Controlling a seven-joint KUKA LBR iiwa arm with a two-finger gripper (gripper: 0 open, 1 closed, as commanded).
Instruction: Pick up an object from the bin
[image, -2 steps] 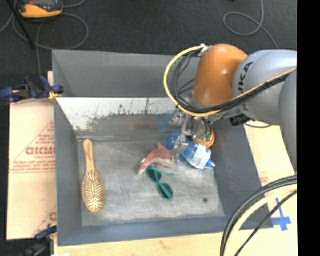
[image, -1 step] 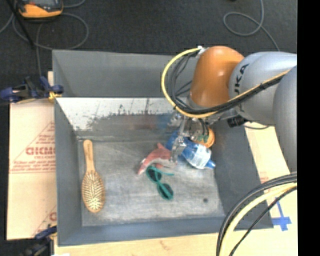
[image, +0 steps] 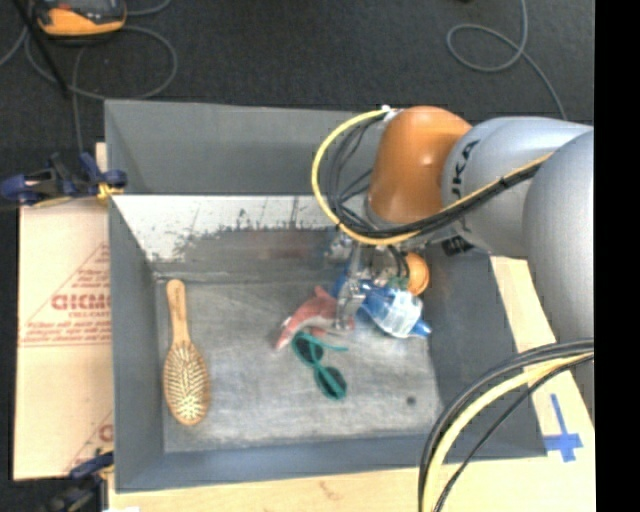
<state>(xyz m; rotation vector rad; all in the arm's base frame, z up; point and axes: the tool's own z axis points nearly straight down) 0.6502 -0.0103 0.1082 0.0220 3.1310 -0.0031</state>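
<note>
Check the near half of the bin (image: 250, 405) first. A pair of green sunglasses (image: 322, 366) lies mid-floor, and a wooden hairbrush (image: 186, 368) lies well apart from it along the left wall, bristles up. Neither is touched.

Just behind the sunglasses lies a pinkish-red item (image: 305, 322). The gripper (image: 347, 305) stands low over the floor at its right end, between it and a blue-and-clear plastic item (image: 393, 311). A small orange round thing (image: 416, 273) sits further back, partly behind the wrist.

Treat the pick as not yet done: every item appears to rest on the floor and nothing is lifted. Grasp and lift are left to do.

You cannot tell how wide the gripper stands or whether it has hold of anything, because the orange wrist cover and cables hide its upper part. The kinds of the pinkish-red and blue-and-clear items are hard to make out.
</note>
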